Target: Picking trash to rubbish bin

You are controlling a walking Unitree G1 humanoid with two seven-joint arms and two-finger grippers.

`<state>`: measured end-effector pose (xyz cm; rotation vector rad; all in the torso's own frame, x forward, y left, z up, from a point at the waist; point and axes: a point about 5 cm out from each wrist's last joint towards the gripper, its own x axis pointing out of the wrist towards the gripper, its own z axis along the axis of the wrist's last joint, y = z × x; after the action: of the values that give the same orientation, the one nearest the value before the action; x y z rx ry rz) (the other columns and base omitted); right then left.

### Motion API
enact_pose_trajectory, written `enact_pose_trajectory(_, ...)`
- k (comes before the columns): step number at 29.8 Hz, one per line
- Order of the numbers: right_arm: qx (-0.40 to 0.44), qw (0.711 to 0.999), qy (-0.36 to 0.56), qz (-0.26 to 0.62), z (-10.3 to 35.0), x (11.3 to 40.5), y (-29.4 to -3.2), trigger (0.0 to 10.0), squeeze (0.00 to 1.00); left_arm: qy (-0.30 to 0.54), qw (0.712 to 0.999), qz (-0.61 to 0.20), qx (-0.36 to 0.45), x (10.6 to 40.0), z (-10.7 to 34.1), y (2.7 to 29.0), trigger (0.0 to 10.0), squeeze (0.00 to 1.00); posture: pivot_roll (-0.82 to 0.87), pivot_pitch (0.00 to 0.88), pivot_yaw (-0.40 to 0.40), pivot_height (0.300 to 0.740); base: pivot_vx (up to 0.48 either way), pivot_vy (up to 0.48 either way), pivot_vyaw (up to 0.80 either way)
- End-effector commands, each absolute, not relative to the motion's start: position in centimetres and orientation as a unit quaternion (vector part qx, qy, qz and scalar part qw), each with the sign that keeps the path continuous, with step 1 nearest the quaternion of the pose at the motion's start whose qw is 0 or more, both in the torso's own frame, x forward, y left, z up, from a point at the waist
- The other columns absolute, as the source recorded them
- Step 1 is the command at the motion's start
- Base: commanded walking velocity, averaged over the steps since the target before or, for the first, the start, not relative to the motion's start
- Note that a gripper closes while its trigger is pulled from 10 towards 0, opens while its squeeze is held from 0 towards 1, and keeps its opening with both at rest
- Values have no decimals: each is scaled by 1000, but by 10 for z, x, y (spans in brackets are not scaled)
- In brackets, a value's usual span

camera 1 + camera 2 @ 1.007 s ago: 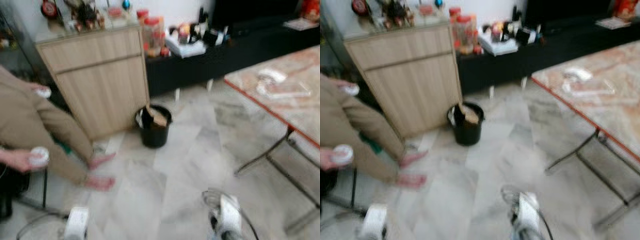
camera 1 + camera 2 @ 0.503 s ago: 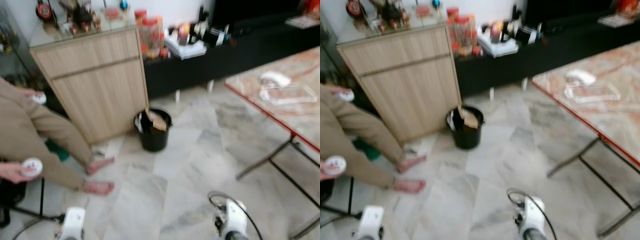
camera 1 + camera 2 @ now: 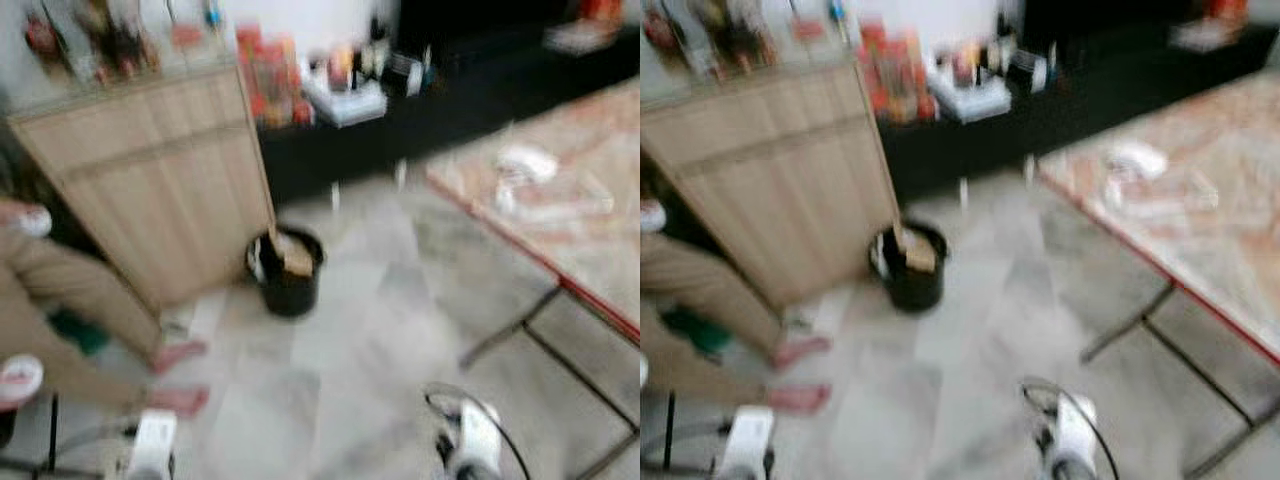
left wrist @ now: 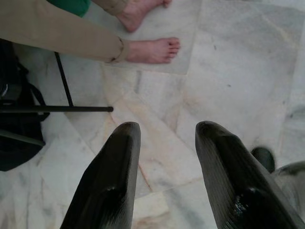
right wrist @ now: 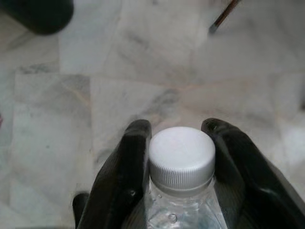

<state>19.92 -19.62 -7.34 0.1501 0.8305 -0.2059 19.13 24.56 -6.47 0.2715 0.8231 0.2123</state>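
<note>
Marble floor [image 3: 350, 350], right gripper [image 5: 181, 143] clamping bottle [image 5: 181, 157], left gripper [image 4: 164, 143] spread, black bin [image 3: 287, 272] ahead

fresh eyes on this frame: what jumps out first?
The right gripper is clamped around the neck of a clear plastic bottle with a white cap, held over the marble floor. Ahead, a black bin stands beside a wooden cabinet. A person's bare feet are near the open left gripper.
</note>
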Motion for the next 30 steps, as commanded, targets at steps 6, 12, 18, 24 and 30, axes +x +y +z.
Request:
enact_pose_trajectory(6,57,907,410,-78,-76,198,-182,10000,0,411,893,120,136,181,-67,257,10000,0,133,87,56,740,319,0,267)
enact_pose_trajectory(12,57,906,414,-69,-77,197,-178,10000,0,412,892,125,137,177,-67,262,10000,0,134,72,54,740,322,0,800)
enact_pose_trajectory(18,55,904,417,-72,-77,198,-178,10000,0,413,891,129,137,177,-66,264,10000,0,141,85,50,740,322,0,133)
enact_pose_trajectory(24,46,905,418,-64,-76,199,-178,10000,0,412,892,132,134,178,-66,263,10000,0,143,97,47,740,322,0,175)
enact_pose_trajectory(30,47,903,423,-60,-78,196,-176,10000,0,411,892,140,126,178,-66,262,10000,0,147,106,40,740,322,0,396)
